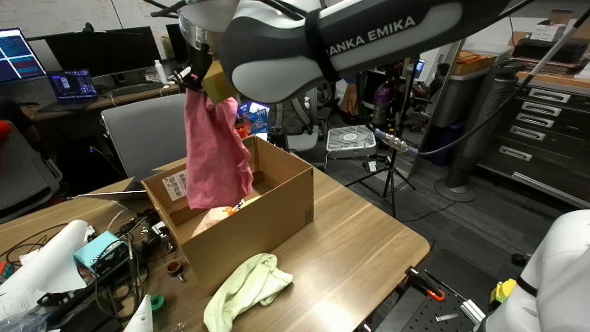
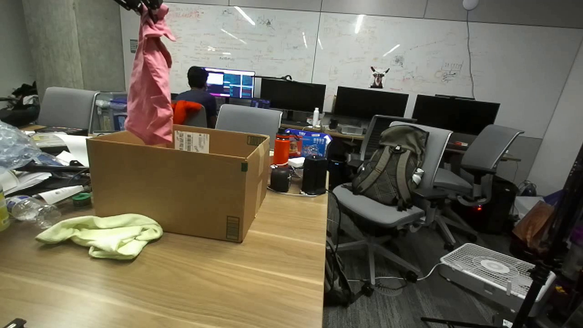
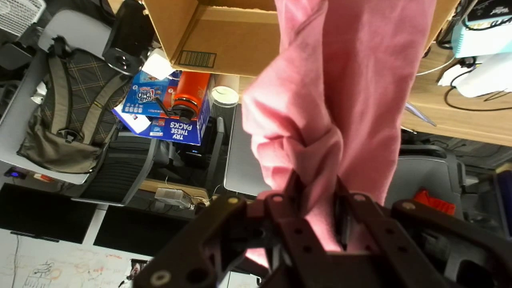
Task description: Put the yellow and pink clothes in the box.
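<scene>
Pink cloth (image 1: pixel 214 152), brown box (image 2: pixel 168 187), pale lime-green cloth (image 2: pixel 109 234), checked olive backpack (image 3: pixel 81 86)

Arm (image 1: pixel 345 50): "RANKA EMIKA" (packet (image 3: pixel 145 95): "Chips Ahoy!").

Soft matt pink cloth (image 1: pixel 214 157), smooth matt cardboard box (image 1: pixel 249 230), fluffy-looking lime-green cloth (image 2: pixel 109 234), wood-grain tabletop (image 2: pixel 237 282) with a soft gloss, shiny whiteboard (image 2: pixel 278 54), crinkled clear plastic wrap (image 2: pixel 18 146)

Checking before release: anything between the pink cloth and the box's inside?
Nothing visible. The hand holds the pink cloth, seemingly over the box, whose top is open with no flap across it. A pale item with orange print lies inside, not blocking the opening; the pale green cloth is outside.
</scene>
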Tool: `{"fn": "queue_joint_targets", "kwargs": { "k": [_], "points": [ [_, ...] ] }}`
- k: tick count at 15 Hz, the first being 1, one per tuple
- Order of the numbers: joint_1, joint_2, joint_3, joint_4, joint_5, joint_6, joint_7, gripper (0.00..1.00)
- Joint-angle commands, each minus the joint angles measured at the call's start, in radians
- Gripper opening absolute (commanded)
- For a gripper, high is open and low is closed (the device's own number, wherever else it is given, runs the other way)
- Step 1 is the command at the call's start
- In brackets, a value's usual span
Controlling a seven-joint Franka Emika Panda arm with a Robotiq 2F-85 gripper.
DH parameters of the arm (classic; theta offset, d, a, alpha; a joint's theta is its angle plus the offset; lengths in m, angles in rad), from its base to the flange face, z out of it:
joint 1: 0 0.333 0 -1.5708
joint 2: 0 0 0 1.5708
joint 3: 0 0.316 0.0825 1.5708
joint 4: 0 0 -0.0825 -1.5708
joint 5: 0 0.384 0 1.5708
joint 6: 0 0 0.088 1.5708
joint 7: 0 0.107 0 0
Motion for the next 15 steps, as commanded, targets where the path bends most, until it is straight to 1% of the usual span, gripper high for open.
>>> {"fn": "queue_joint_targets", "kwargs": {
  "k": [1, 12, 13, 14, 15],
  "points": [
    [-0.01, 0.012, 0.01, 0.024, -0.023, 0.001, 0.017, 0.04],
    [0.001, 0.081, -0.004, 0.038, -0.026, -0.013, 0.013, 0.04],
    [0.003, 0.084, -0.006, 0.039, -0.023, -0.012, 0.009, 0.09],
    [0.004, 0.087, -0.007, 0.041, -0.021, -0.017, 0.009, 0.41],
    [0.005, 0.088, -0.009, 0.038, -0.019, -0.007, 0.007, 0.44]
  ]
}}
